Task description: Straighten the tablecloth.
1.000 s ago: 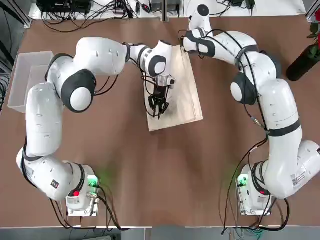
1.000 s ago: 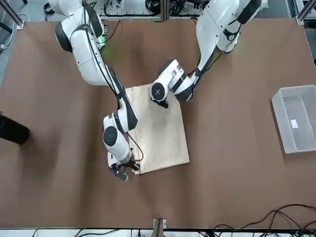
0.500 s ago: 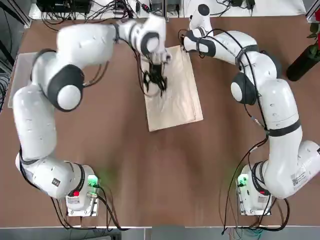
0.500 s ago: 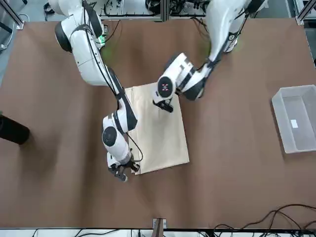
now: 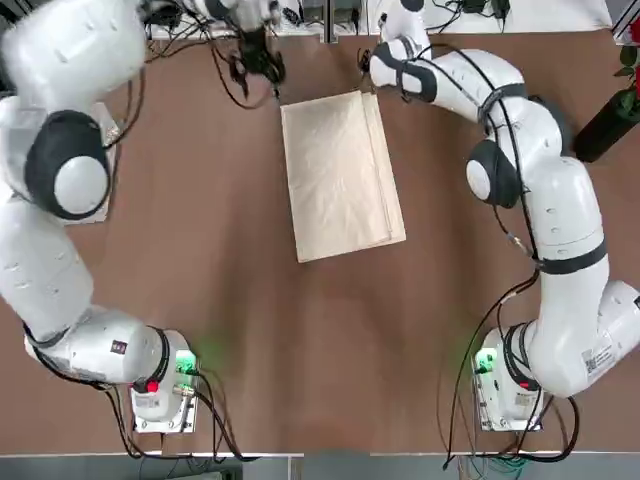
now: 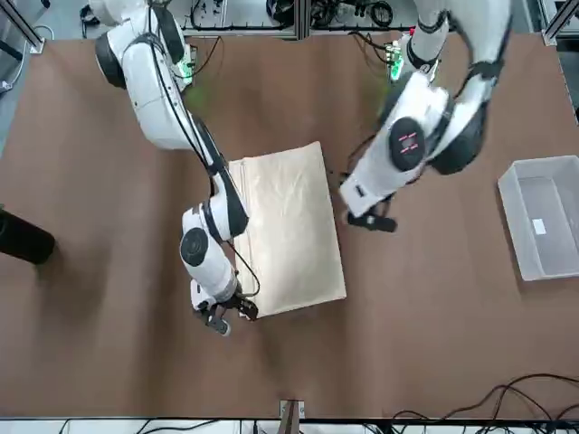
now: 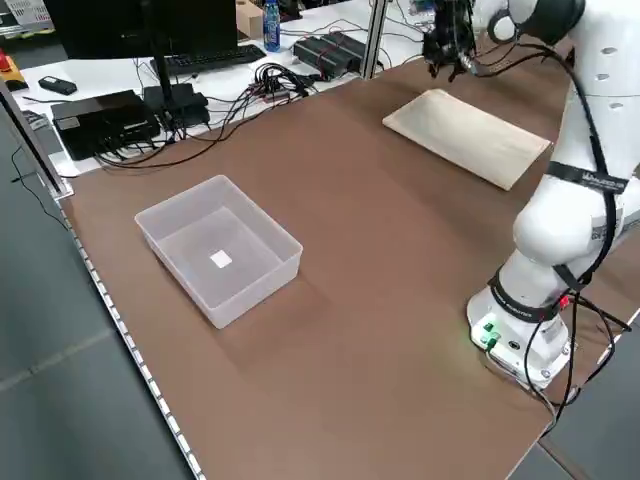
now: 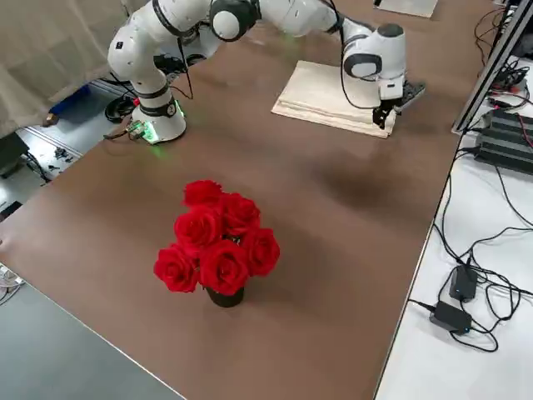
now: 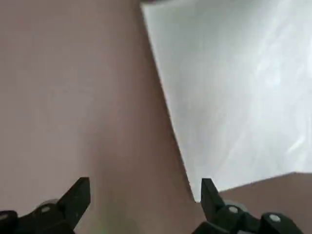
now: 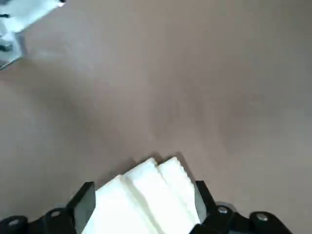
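2 grippers letting go: left gripper (image 6: 369, 220) spread, lifting clear off tablecloth (image 5: 340, 175) toward far-left corner; right gripper (image 10: 141, 195) spreading, layered corner sitting between fingers. You are seeing cloth lying folded mid-table; folding looks finished.

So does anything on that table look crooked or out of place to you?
Slightly. The tablecloth lies folded, skewed to the table's edges, its layers fanned unevenly at the corner between the right claw's open fingers. Nothing looks spilled or damaged.
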Controlling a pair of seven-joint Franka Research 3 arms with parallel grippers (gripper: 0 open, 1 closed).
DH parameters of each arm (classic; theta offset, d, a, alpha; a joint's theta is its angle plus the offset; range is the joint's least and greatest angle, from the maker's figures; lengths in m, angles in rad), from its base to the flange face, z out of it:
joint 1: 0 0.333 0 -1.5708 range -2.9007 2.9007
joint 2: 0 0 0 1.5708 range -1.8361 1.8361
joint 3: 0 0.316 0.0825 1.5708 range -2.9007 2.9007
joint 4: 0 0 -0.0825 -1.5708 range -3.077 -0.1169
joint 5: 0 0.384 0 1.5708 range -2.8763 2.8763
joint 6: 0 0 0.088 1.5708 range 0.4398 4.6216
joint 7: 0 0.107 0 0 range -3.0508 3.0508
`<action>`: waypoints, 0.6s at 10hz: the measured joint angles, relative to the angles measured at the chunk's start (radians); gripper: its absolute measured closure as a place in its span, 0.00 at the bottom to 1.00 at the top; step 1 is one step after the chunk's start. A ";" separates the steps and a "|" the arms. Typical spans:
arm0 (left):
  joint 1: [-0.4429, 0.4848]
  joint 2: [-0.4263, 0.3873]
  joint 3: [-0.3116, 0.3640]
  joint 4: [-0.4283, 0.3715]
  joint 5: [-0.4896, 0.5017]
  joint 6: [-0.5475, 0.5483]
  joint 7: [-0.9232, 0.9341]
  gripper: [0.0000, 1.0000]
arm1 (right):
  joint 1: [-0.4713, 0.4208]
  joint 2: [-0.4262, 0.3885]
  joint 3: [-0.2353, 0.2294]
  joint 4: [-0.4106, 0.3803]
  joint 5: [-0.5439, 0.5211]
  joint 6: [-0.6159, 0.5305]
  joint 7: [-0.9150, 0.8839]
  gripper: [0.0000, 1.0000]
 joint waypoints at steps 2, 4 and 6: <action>0.093 -0.109 -0.001 0.002 0.002 -0.044 0.070 0.00 | -0.018 -0.082 0.004 -0.051 0.007 -0.083 -0.173 0.03; 0.167 -0.196 -0.001 -0.002 0.002 -0.080 0.130 0.00 | -0.061 -0.180 0.052 -0.154 0.063 -0.109 -0.300 0.03; 0.202 -0.236 0.000 -0.007 0.002 -0.082 0.136 0.00 | -0.213 -0.296 0.185 -0.314 0.167 -0.118 -0.465 0.03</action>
